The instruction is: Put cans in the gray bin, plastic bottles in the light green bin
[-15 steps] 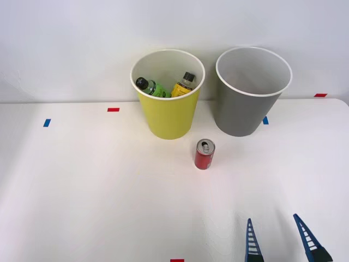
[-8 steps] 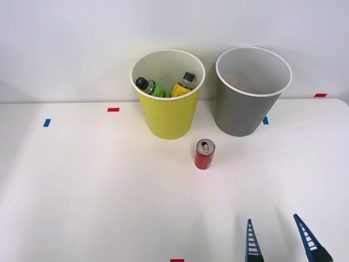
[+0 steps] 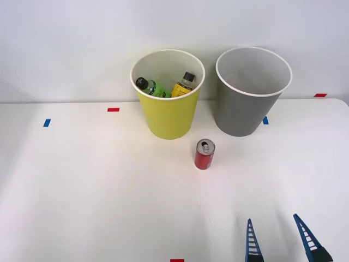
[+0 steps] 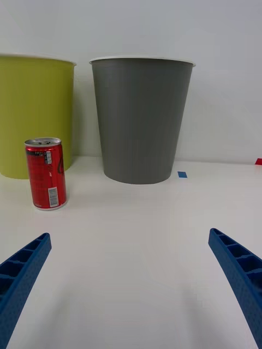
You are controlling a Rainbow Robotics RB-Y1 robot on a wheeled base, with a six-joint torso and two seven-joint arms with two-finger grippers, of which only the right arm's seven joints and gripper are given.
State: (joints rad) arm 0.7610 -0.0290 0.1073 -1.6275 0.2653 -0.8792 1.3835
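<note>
I find the red can (image 3: pixel 205 154) standing upright on the worktop (image 3: pixel 98 185), just in front of the gap between the light green bin (image 3: pixel 167 117) and the gray bin (image 3: pixel 248 106), touching neither. Both plastic bottles (image 3: pixel 166 86) already lie in the light green bin. My right gripper (image 3: pixel 281 237) hangs near the worktop's front edge, well apart from the can, jaws wide and empty. I judge the can light, rigid but thin-walled and smooth (it may slip or tip); I would grip its mid-body squarely.

Can (image 3: pixel 204 154) before both bins (image 3: pixel 168 94), bottles (image 3: pixel 163 87) in left one
</note>
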